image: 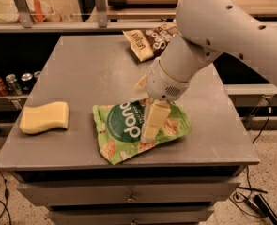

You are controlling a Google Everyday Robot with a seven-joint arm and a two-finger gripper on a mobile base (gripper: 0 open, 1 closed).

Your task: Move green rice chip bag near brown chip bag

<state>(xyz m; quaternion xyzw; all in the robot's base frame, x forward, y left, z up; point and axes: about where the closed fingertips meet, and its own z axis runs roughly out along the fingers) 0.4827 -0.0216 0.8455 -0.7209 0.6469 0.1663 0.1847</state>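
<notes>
The green rice chip bag (121, 128) lies flat near the front middle of the grey table (88, 69). The brown chip bag (145, 41) lies at the table's far edge, partly hidden behind my arm. My gripper (151, 124) points down over the middle of the green bag, at or just above its surface. The big white arm reaches in from the upper right and covers part of both bags.
A yellow sponge (44, 117) lies at the table's front left. Several soda cans (9, 82) stand on a low shelf to the left. A shelf with bags and a wooden tray runs behind the table. Drawers sit below the table top.
</notes>
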